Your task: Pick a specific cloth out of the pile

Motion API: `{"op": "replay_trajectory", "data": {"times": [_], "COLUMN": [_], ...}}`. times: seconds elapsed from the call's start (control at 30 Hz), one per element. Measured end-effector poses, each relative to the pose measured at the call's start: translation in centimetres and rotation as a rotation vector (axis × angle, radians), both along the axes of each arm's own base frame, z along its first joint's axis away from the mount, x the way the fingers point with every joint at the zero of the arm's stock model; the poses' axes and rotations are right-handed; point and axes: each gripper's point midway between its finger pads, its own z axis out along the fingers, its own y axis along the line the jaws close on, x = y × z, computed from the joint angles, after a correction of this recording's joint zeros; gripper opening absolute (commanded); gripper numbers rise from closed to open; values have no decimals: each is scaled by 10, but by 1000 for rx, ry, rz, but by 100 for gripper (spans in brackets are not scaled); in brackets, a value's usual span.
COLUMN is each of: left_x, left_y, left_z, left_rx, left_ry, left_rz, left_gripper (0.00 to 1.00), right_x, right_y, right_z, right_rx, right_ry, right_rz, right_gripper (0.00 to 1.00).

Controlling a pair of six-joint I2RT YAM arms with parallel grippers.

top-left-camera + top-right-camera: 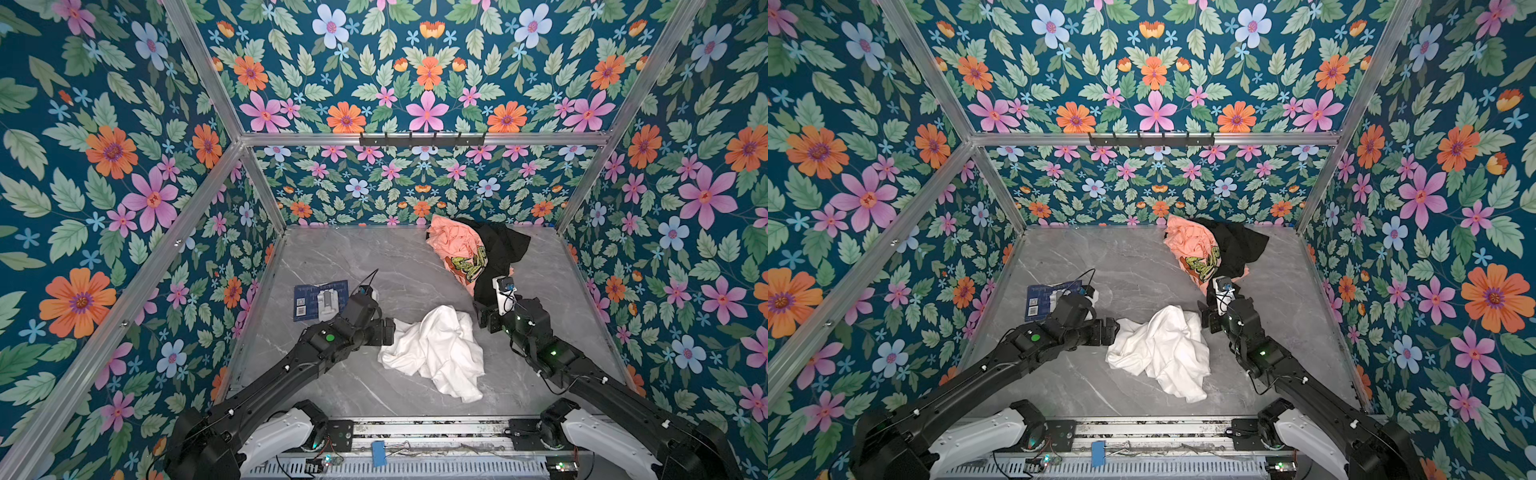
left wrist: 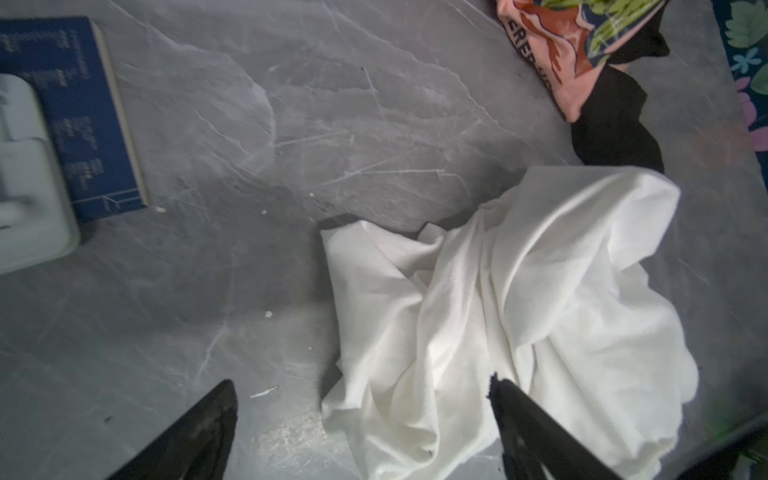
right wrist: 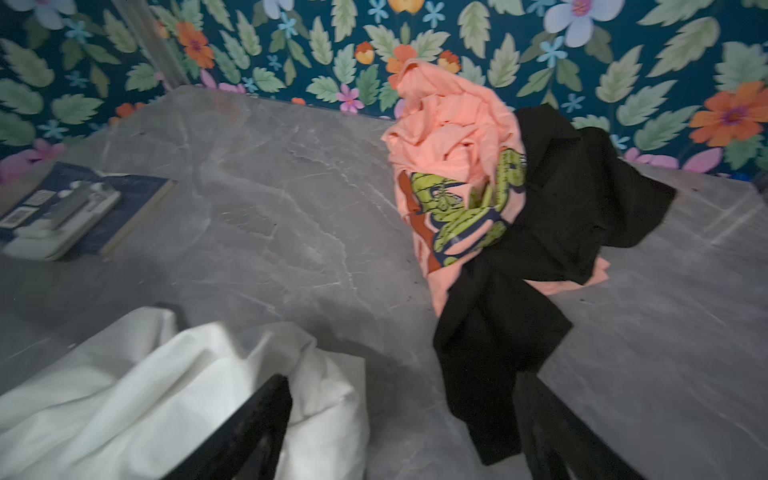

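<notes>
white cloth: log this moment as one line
cloth: on table, out of pile | left gripper: jaws open, empty | right gripper: jaws open, empty

Both top views evenly lit, sharp, bowed at edges. Wrist views I read as dim, smeared; cloth (image 2: 519, 291) glares, throws soft shadow on table (image 2: 291, 124).

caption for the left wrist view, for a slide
Open left gripper above the white cloth, apart from the pile.
</notes>
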Motion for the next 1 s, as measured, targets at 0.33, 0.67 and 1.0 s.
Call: {"op": "replay_trajectory", "data": {"times": [0.33,0.67,1.0], "left_x": [45,59,62], "left_y": [46,102,194], "left_z": [41,54,-18], "left_rx": [25,199,526], "left_ry": [-235,-497,-565], "left_rz": [224,434,582], "left_gripper": [100,99,96], "right_x": [29,60,56], "right_y": [-84,-97,-117], "right_z": [-36,-60,-74], "right_rx": [-139,-214,-171], "right_ry": [-19,-23,-30], "right_rz": [-280,-326,-349], "right_gripper": [92,93,92]}}
